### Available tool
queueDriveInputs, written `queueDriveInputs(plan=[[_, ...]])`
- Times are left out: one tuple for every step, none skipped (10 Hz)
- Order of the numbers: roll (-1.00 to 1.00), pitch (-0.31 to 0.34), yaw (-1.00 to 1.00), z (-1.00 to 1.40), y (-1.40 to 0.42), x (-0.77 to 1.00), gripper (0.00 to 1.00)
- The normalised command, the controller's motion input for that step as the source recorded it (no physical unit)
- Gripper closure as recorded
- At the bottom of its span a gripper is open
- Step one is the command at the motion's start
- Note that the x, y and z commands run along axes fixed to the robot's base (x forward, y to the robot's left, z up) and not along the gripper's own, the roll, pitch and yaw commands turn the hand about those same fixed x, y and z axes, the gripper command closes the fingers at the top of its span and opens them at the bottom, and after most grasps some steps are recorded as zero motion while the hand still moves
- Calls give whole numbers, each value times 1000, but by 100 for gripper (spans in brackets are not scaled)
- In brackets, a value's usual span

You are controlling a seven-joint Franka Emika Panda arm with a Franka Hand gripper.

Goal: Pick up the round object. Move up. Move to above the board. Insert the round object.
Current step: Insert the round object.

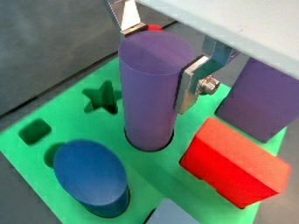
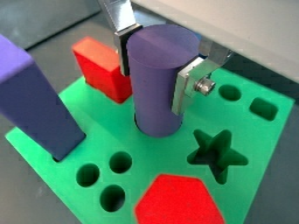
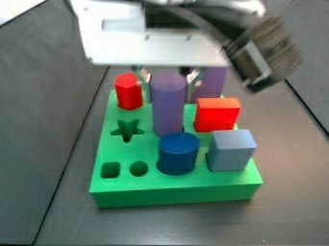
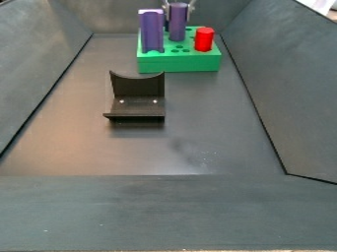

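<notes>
The round object (image 1: pixel 149 87), a tall lavender cylinder, stands upright with its lower end in a round hole of the green board (image 1: pixel 24 144). It shows in both wrist views (image 2: pixel 158 79) and both side views (image 3: pixel 167 104) (image 4: pixel 175 24). My gripper (image 1: pixel 160 59) is above the board and straddles the cylinder's upper part. Its silver fingers (image 2: pixel 184 87) lie against opposite sides of the cylinder. In a side view the gripper (image 3: pixel 167 72) hangs over the middle of the board (image 3: pixel 167 187).
On the board stand a dark blue cylinder (image 1: pixel 91 175), a red cube (image 1: pixel 233 162), a purple block (image 1: pixel 260 96), a red hexagon (image 2: pixel 176 201) and a grey-blue cube (image 3: pixel 233 149). A star hole (image 2: pixel 216 150) is open. The fixture (image 4: pixel 134 96) stands on the floor.
</notes>
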Motion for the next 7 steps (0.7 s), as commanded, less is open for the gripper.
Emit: queueDriveInputs(plan=[[179,-110,94,-697,66,-197,100],[194,-146,54,-829,0,-131,100],[211,-123,66,-846,0,-74,100],[207,-117,69,-851,0,-37,100],[236,-103,63,-726,-11,0,100],[0,-19,0,0,0,0,100],[0,-3,0,0,0,0,100]])
